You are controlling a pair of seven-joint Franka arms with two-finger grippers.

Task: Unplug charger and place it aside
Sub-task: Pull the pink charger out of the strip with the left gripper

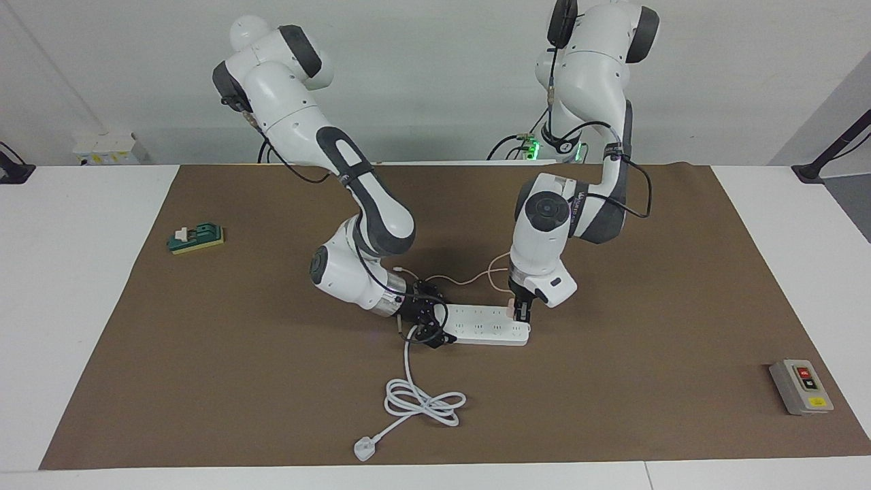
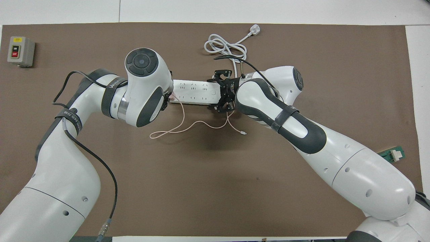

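The pale pink charger sits plugged into the long white power strip at the strip's end toward the left arm's side. It also peeks out in the overhead view. Its thin pink cable loops over the mat on the robots' side of the strip, also seen from overhead. My left gripper points down and is closed on the charger; the arm hides it in the overhead view. My right gripper is open around the strip's other end, one finger on each long side.
The strip's thick white cord coils farther from the robots and ends in a white three-pin plug. A grey switch box stands toward the left arm's end of the mat. A green board lies toward the right arm's end.
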